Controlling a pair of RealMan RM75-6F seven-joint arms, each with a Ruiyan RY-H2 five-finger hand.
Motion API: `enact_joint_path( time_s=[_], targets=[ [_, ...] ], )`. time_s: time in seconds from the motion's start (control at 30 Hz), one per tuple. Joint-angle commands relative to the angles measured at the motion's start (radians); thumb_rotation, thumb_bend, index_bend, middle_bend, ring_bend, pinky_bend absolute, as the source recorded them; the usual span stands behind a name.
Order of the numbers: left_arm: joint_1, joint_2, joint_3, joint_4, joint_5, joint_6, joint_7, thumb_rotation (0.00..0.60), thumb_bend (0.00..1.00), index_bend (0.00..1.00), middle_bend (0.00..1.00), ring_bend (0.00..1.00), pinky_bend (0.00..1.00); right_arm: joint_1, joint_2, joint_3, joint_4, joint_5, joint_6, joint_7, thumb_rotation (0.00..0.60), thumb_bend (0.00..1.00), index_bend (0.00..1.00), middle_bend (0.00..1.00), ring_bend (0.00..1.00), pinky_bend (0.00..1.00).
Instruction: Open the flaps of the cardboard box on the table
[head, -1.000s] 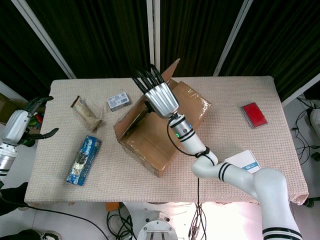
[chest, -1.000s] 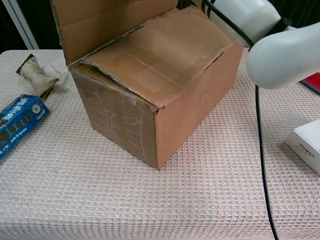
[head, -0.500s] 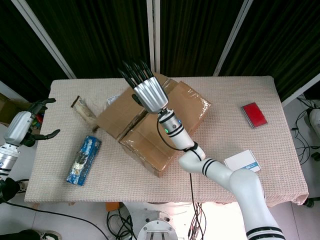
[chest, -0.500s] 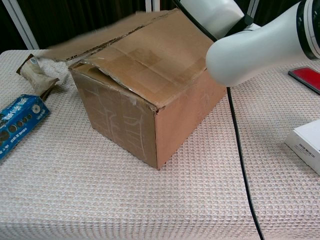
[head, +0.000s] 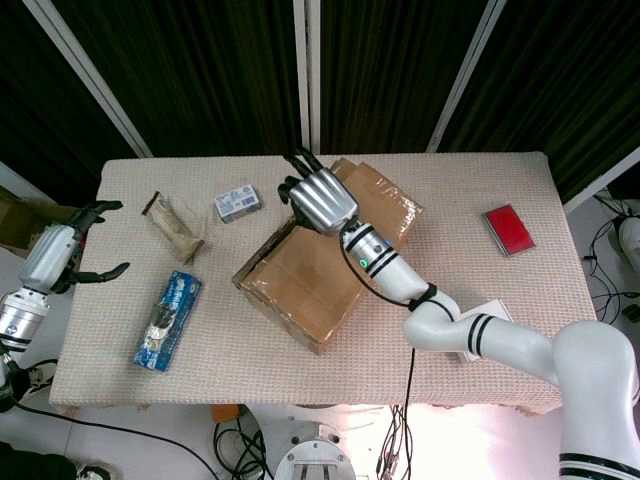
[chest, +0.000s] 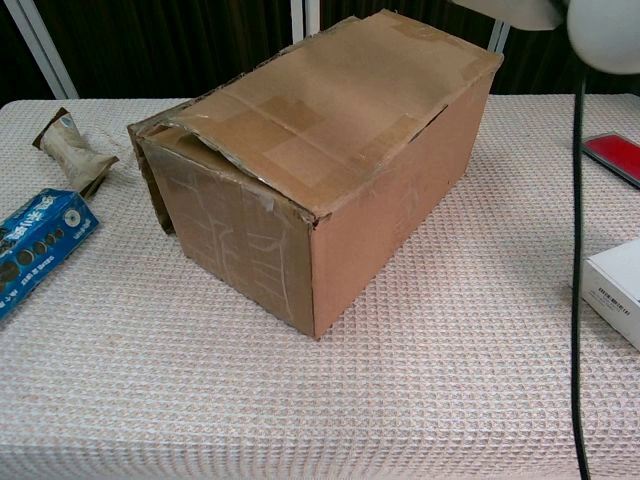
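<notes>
Dark curtains with pale vertical rails hang behind a bench (head: 560, 330) covered in a beige waffle-weave cloth. One cardboard box (chest: 320, 170) stands near the bench's middle, turned at an angle; its top flaps lie down flat in both views, and a side flap hangs folded down on its left end, so what is inside cannot be seen. Around it lie five smaller things: a crumpled brown packet (head: 176, 226), a small grey-blue carton (head: 237, 202) and a long blue biscuit pack (head: 166, 320) to the left, a red flat case (head: 508, 229) and a white box (chest: 612, 285) to the right. The right hand (head: 318, 195) hovers over the box's far top edge, fingers curled in, grasping nothing. The left hand (head: 62, 257) hangs off the bench's left end, fingers spread and empty.
</notes>
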Motion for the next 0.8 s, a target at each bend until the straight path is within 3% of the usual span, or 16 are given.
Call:
enact_joint_path(
  time_s=[0.03, 0.2, 0.6, 0.8],
  targets=[
    [-0.004, -0.004, 0.002, 0.0, -0.002, -0.011, 0.007, 0.512, 0.22, 0.13, 0.16, 0.11, 0.25, -0.008, 0.145, -0.036, -0.141, 0.194, -0.127, -0.113, 0.6, 0.78, 0.59, 0.46, 0.07, 0.0],
    [-0.006, -0.009, 0.002, 0.005, -0.008, -0.02, 0.013, 0.513, 0.22, 0.13, 0.16, 0.11, 0.25, 0.007, 0.145, -0.068, -0.143, 0.236, -0.115, -0.139, 0.6, 0.78, 0.59, 0.42, 0.04, 0.0],
    [-0.005, -0.012, 0.005, 0.028, -0.012, -0.028, -0.004, 0.515, 0.22, 0.13, 0.16, 0.11, 0.25, 0.04, 0.1, -0.098, -0.099, 0.246, -0.114, -0.108, 0.599, 0.81, 0.3, 0.24, 0.0, 0.0],
    [-0.002, -0.012, 0.006, 0.036, -0.011, -0.025, -0.015, 0.511, 0.22, 0.13, 0.16, 0.11, 0.25, 0.048, 0.103, -0.113, -0.097, 0.259, -0.123, -0.099, 0.595, 0.82, 0.29, 0.23, 0.0, 0.0]
  ],
)
